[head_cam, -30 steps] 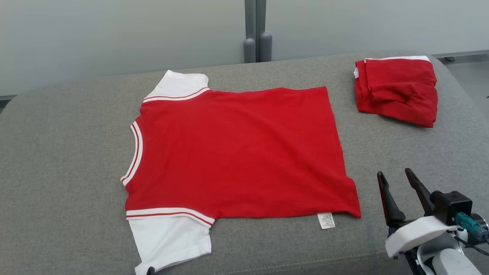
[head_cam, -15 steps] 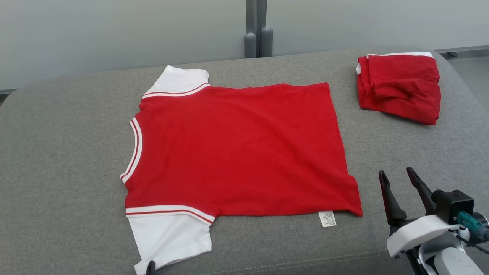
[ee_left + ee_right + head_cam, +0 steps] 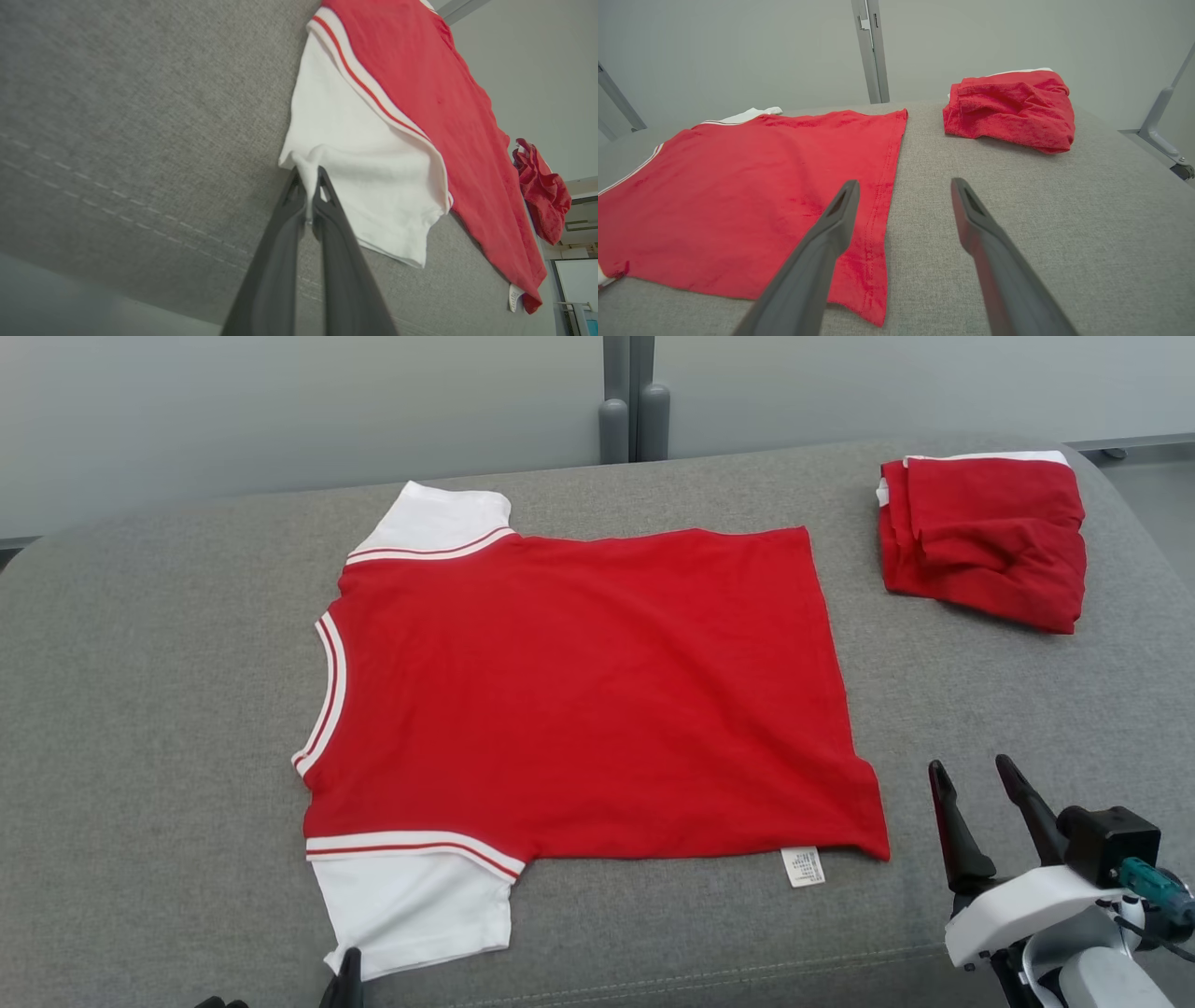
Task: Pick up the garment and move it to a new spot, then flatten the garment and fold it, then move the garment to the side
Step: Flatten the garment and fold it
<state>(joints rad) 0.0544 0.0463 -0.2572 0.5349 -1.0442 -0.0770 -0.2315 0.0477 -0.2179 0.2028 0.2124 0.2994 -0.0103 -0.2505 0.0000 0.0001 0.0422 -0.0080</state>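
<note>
The garment (image 3: 579, 695) is a red T-shirt with white sleeves, spread flat on the grey cushioned surface (image 3: 140, 709), collar to the left, hem to the right. My left gripper (image 3: 308, 179) is shut on the corner of the near white sleeve (image 3: 359, 163), pinching a small fold of cloth; its dark tips (image 3: 350, 980) show at the bottom edge of the head view. Right of the hem's near corner, my right gripper (image 3: 976, 779) hovers open with nothing between its fingers. In the right wrist view the hem (image 3: 882, 186) lies just right of the gripper's left finger.
A second red garment (image 3: 985, 541), folded into a loose bundle, lies at the far right of the cushion. A white care label (image 3: 805, 866) sticks out at the hem's near corner. A grey post (image 3: 630, 401) stands behind the cushion. The front seam runs close below the sleeve.
My left gripper has closed on the near sleeve's corner and its tips have moved slightly further into view. The head camera has tilted a little. The right gripper stays open in place.
</note>
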